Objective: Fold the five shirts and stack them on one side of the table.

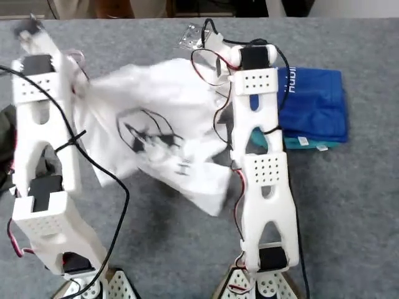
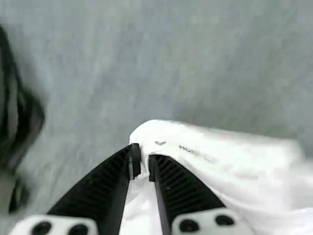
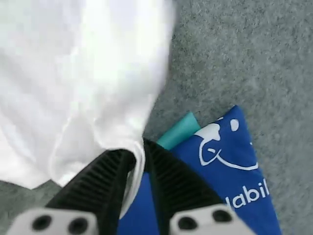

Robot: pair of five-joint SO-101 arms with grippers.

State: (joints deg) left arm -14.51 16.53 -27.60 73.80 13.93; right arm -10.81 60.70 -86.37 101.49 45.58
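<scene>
**A:** Where is your white shirt [image 1: 156,118] right now?

**B:** It lies spread and rumpled across the centre-left of the high view, on the grey table [image 1: 355,212], between your two arms. A black drawing [image 1: 146,134] sits on its middle.

**A:** And your grippers?

**B:** Your left gripper [image 2: 141,161] is clenched on the shirt's edge, with the cloth pinched between its black fingers [image 2: 166,181]. Your right gripper [image 3: 139,156] is likewise clamped on a fold of the white cloth (the fabric bunches right at the tips).

**A:** Anything folded?

**B:** At the upper right of the high view, a folded blue shirt [image 1: 315,103] lies on top of a teal shirt [image 1: 299,142], and a strip of the teal one peeks out along the lower edge. The white shirt reaches just beside this stack, under your right arm.

**A:** Any writing?

**B:** The blue shirt carries white lettering [image 3: 244,196] and a white emblem [image 3: 215,147]. A line of small grey print [image 2: 193,151] runs near the white shirt's edge, too small to make out. A dark cloth [image 1: 5,140] shows at the left edge of the high view.
</scene>
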